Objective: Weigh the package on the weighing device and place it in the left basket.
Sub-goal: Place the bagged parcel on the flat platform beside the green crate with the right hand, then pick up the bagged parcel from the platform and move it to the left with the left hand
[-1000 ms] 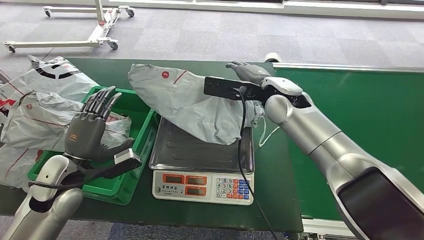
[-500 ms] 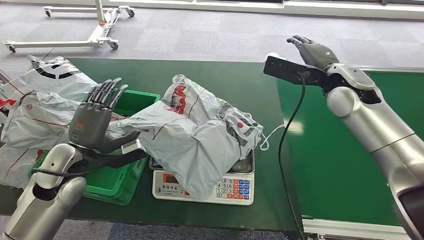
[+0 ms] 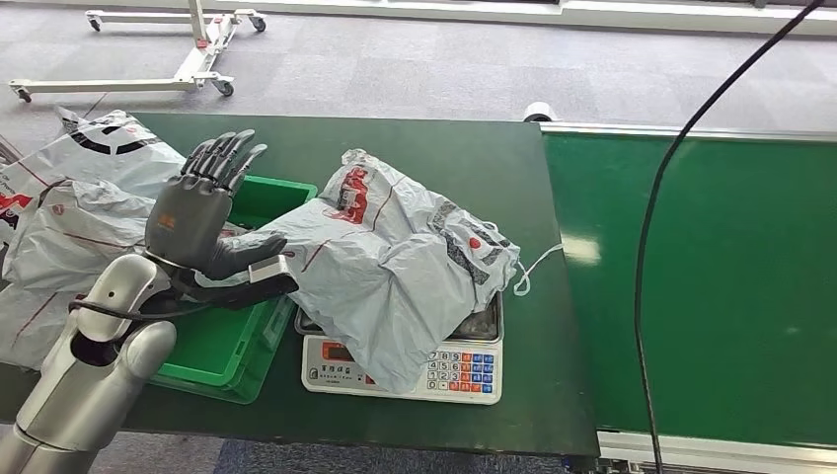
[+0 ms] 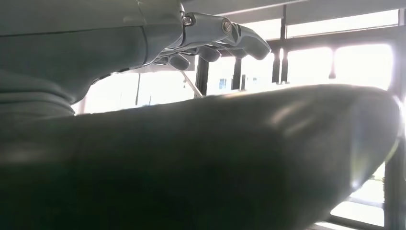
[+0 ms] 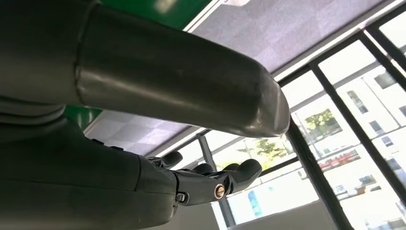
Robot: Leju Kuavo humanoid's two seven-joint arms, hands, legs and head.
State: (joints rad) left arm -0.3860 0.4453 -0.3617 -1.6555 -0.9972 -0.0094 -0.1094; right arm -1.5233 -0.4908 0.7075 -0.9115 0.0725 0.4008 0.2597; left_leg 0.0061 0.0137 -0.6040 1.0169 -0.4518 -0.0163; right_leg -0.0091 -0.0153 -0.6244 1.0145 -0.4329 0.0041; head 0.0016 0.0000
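Note:
A grey plastic package (image 3: 390,259) with red and black print lies across the scale (image 3: 434,370), draping over its steel pan and part of its display. My left hand (image 3: 202,212) is raised over the green basket (image 3: 219,346), fingers spread and palm down, with its thumb at the package's left edge. It holds nothing. The left wrist view shows the same left hand (image 4: 206,86) with its fingers stretched toward bright windows. In the right wrist view my right hand (image 5: 158,120) is lifted high and open, nothing in it, fingers pointing at windows.
Several grey packages (image 3: 69,197) are heaped at the left end of the green table (image 3: 296,148), some spilling into the basket. A green conveyor belt (image 3: 711,276) runs on the right. A black cable (image 3: 656,217) hangs across it. A white wheeled frame (image 3: 188,59) stands on the floor beyond.
My right arm let the package go onto the scale, then rose out of the head view, leaving its cable. The package flopped down. My left hand edged toward the package.

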